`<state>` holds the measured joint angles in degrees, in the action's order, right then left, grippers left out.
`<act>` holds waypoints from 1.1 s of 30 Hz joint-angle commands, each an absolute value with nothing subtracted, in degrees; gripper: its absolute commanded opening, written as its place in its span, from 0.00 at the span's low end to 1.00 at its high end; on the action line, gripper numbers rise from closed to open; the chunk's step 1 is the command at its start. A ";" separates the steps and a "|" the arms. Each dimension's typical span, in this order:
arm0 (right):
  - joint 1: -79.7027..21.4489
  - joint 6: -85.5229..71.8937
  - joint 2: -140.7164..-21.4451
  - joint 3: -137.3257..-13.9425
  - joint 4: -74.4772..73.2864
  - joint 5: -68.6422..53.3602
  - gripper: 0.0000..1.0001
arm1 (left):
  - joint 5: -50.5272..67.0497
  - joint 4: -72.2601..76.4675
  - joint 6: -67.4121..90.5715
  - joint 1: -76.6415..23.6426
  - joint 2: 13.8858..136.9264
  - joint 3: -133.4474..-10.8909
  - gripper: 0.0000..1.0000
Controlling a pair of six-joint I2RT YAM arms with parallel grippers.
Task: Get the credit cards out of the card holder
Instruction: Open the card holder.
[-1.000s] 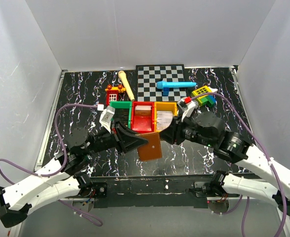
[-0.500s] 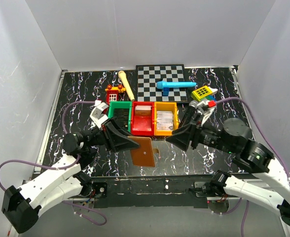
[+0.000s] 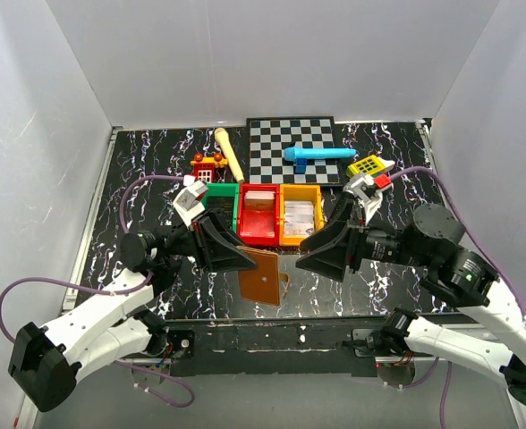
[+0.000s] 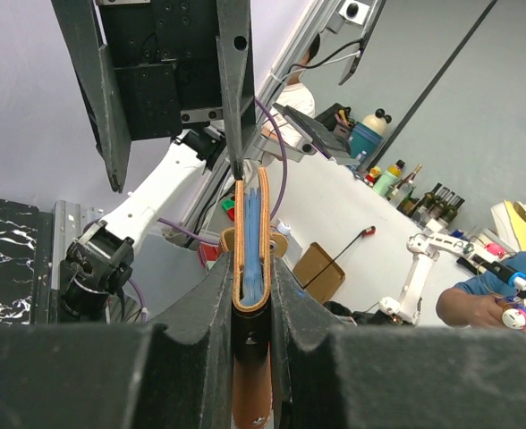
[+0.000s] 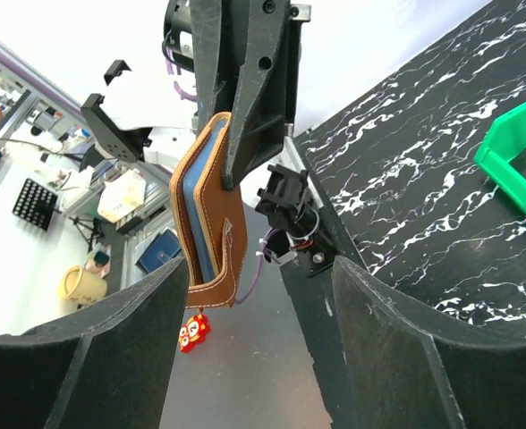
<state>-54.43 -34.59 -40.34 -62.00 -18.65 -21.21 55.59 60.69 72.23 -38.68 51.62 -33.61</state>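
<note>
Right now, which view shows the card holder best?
Right wrist: the card holder hangs nearly whole, brown cover and blue inner edge showing, pinched by the left gripper. Left wrist sees it only edge-on; top external shows one brown face, small.

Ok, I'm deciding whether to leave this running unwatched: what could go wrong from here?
1. The left fingers pinch the card holder by one end only, in mid-air; a tug from the right fingers might pull it free.
2. The card holder looks nearly folded shut, its blue panels close together, so the open right fingers may catch a leather flap rather than a card.
</note>
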 commanded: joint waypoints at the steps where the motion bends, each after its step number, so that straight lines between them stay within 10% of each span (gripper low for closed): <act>1: -54.40 -35.77 -42.18 -61.44 -13.97 -25.58 0.74 | 56.07 63.89 73.21 -38.23 51.77 -35.33 0.00; 33: -59.32 -35.07 -48.69 -62.49 -12.92 -25.84 0.68 | 52.65 54.49 67.15 -38.23 49.57 -37.00 0.00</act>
